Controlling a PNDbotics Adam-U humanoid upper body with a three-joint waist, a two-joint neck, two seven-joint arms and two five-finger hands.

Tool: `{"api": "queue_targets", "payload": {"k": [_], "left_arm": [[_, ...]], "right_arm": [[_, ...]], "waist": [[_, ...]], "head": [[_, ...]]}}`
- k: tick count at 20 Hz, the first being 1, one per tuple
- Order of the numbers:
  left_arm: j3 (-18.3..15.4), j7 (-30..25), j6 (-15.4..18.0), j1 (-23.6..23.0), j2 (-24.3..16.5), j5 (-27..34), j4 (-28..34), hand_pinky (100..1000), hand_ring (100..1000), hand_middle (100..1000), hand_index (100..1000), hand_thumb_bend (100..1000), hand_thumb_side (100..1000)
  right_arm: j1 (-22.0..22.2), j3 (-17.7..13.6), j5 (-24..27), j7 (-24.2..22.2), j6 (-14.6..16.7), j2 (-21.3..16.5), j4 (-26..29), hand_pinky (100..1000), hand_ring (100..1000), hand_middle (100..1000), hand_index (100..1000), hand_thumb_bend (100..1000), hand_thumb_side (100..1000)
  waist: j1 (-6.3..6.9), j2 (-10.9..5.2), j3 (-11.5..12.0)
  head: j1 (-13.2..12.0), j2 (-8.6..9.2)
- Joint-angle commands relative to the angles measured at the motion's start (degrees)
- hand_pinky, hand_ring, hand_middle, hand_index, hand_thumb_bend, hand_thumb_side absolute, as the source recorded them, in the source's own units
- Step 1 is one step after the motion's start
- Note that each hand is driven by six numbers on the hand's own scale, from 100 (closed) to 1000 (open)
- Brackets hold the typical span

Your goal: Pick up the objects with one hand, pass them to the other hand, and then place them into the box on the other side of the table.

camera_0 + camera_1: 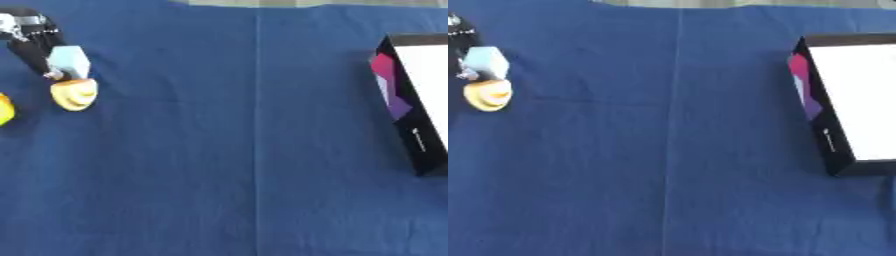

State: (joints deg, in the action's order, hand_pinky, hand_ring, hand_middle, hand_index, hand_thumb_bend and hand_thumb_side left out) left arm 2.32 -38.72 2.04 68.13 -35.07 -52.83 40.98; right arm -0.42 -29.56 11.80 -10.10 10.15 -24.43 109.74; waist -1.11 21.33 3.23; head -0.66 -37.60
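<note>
Blue cloth (254,165) bare between left hand (35,47) and box (820,130).

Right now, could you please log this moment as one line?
left hand: over yellow toy, top left | fingers: unclear | right hand: unseen | box: right edge | blue cloth

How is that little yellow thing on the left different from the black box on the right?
The yellow thing is small, rounded and pale yellow with orange stripes; the box is much bigger, straight-edged and black with a white inside and pink and purple on its side. The yellow thing sits right under the robot's left hand, while the box stands alone across the table. Both rest on the blue cloth.
</note>
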Motion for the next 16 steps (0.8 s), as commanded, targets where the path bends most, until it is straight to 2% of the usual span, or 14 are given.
{"api": "queue_targets", "payload": {"k": [1, 14, 16], "left_arm": [[0.0, 0.6, 0.2, 1.4, -0.9, -0.5, 0.7, 765, 630, 492, 601, 485, 100], [-0.2, 4.0, 0.6, 2.1, -1.2, -1.8, 1.8, 742, 600, 464, 567, 482, 100], [-0.5, 4.8, 0.8, 2.4, -1.3, -0.9, 2.9, 739, 579, 450, 557, 446, 100]], "right_arm": [[0.2, -0.3, -0.2, -0.1, 0.1, -1.4, 0.3, 905, 1000, 1000, 1000, 100, 490], [1.0, -0.3, 0.7, 0.1, 0.2, -2.2, 0.4, 906, 1000, 1000, 1000, 100, 485], [1.1, -0.3, 1.0, 0.2, 0.2, -2.3, 0.4, 906, 1000, 1000, 1000, 100, 482]], "waist": [[0.66, -0.82, 0.0], [0.66, -2.12, 0.5], [0.58, -2.4, 0.6]], "head": [[-0.2, 0.04], [0.0, -0.96], [0.1, -1.13]]}}
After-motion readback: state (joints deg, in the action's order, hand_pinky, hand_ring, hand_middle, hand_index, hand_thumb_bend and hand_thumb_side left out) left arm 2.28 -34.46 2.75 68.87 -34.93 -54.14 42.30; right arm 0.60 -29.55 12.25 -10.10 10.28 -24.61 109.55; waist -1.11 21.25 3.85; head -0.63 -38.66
